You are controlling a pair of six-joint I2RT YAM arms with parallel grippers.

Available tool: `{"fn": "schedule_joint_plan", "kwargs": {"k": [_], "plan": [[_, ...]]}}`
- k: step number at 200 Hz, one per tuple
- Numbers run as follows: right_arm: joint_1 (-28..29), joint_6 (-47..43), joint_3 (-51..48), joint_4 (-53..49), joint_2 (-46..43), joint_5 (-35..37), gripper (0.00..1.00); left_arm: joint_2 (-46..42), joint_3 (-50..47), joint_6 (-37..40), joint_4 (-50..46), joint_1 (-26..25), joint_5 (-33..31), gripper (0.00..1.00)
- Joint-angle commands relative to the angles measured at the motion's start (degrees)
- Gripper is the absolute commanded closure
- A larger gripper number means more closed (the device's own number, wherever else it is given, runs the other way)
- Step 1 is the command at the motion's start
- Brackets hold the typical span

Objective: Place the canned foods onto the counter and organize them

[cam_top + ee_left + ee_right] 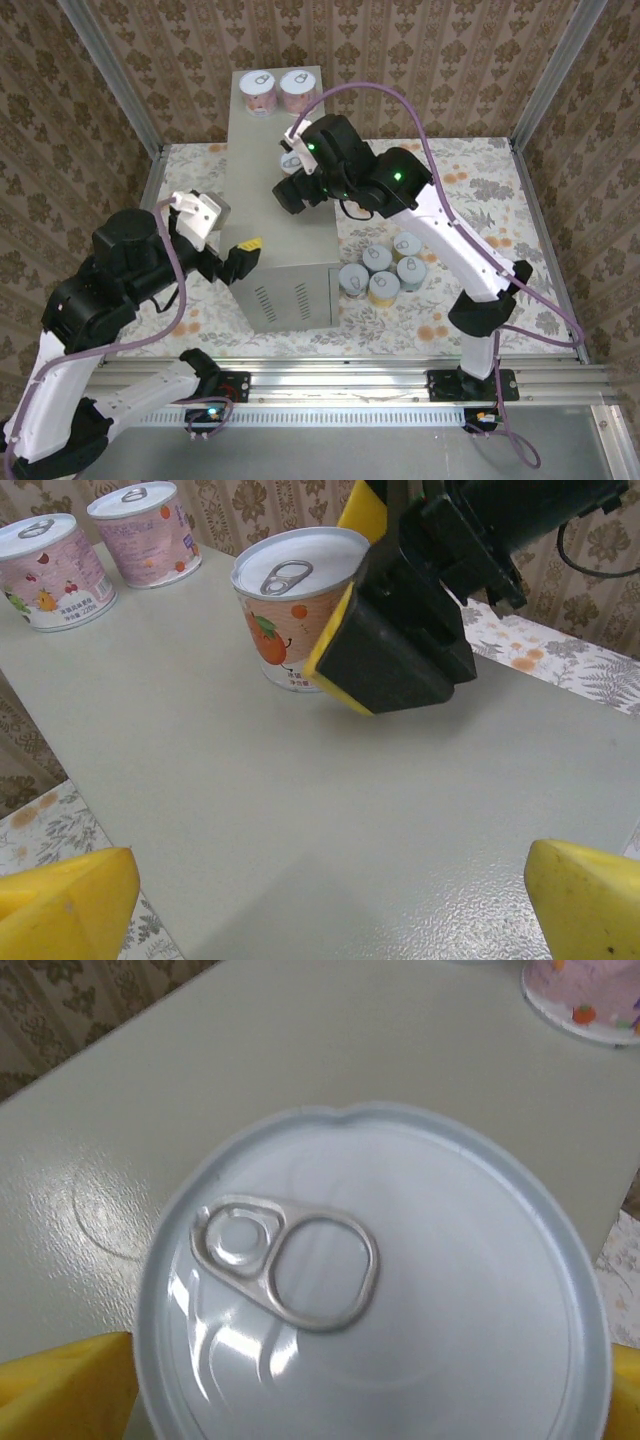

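The counter is the tall grey box in the middle. Two pink cans stand at its far end, also in the left wrist view. An orange-labelled can stands upright on the counter top, and my right gripper is over it. My right gripper is open, its yellow fingers either side of the white pull-tab lid. My left gripper hangs open over the counter's near left edge, with nothing between its fingertips.
Several more cans stand in a cluster on the floral floor right of the counter. The counter top between my left gripper and the orange can is bare. Patterned walls and metal rails close in the space.
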Motion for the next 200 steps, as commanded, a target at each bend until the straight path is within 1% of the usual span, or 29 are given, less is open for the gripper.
{"fn": "schedule_joint_plan", "kwargs": {"k": [1, 24, 43, 52, 62, 75, 112, 133, 174, 200], "plan": [[0.40, 1.52, -4.22, 4.81, -4.35, 1.93, 0.04, -0.73, 0.06, -0.44, 1.04, 0.52, 1.07, 0.00], [0.48, 2.32, -8.25, 7.48, -6.02, 1.81, 0.06, -0.67, 0.13, -0.50, 1.21, 0.52, 1.25, 0.00], [0.55, 2.90, -9.89, 8.96, -6.60, 2.12, 0.10, -0.48, 0.30, -0.50, 1.26, 0.53, 1.34, 0.00], [0.61, 3.10, -10.51, 9.59, -6.64, 2.38, 0.14, -0.34, 0.43, -0.52, 1.23, 0.51, 1.33, 0.00], [0.53, 3.33, -10.96, 10.24, -6.62, 3.01, 0.18, -0.25, 0.56, -0.49, 1.29, 0.51, 1.36, 0.00], [0.38, 3.59, -11.33, 11.09, -6.44, 3.68, 0.22, -0.24, 0.64, -0.46, 1.30, 0.52, 1.26, 0.00], [-1.90, 3.30, -10.54, 13.36, -5.04, 3.68, 0.29, -0.03, 0.90, -0.16, 1.29, 0.51, 1.01, 0.00], [-3.94, 2.65, -8.65, 14.13, -3.23, 2.26, 0.30, 0.02, 0.88, -0.09, 1.25, 0.53, 0.81, 0.00], [-6.81, 1.31, -3.04, 13.80, 2.02, 0.21, 0.30, 0.25, 0.84, 0.46, 1.11, 0.57, 0.21, 0.00], [-8.48, 1.38, 0.02, 13.86, 5.10, 0.15, 0.30, 0.50, 0.81, 0.61, 1.20, 0.69, 0.19, 0.00]]}}
